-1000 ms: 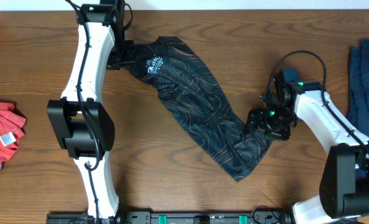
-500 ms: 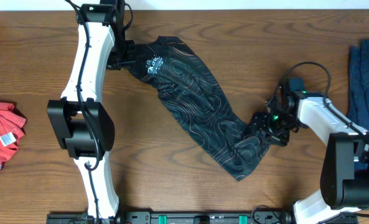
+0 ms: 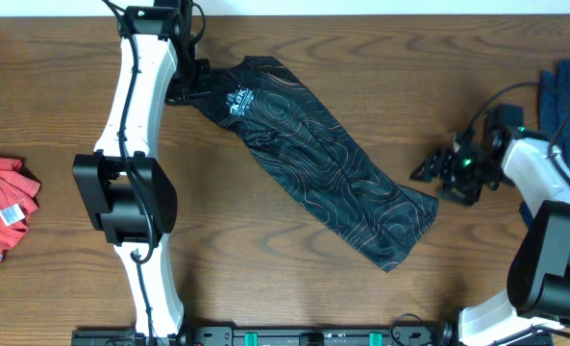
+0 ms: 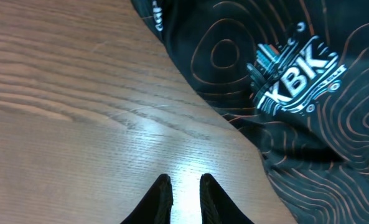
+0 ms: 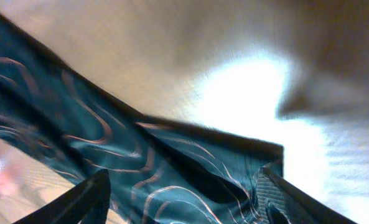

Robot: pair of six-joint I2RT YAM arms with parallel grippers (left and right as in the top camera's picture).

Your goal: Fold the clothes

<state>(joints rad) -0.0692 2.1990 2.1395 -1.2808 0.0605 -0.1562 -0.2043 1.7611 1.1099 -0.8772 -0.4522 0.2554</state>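
Observation:
The black cycling jersey (image 3: 313, 159) with orange contour lines lies flat in a diagonal strip from upper left to lower right. Its white logo shows in the left wrist view (image 4: 296, 81). My left gripper (image 3: 182, 93) sits beside the jersey's upper left edge; its fingers (image 4: 183, 186) are close together over bare wood and hold nothing. My right gripper (image 3: 421, 173) is open, just right of the jersey's lower right corner. In the right wrist view the spread fingers (image 5: 184, 193) hang over the jersey's edge (image 5: 140, 174) without gripping it.
A crumpled red shirt (image 3: 1, 216) lies at the table's left edge. A dark blue garment (image 3: 563, 115) lies at the right edge, behind my right arm. Bare wood surrounds the jersey.
My right gripper drew the jersey's lower end to the right, flattening it, then let go and moved right and slightly up. The left arm has not moved.

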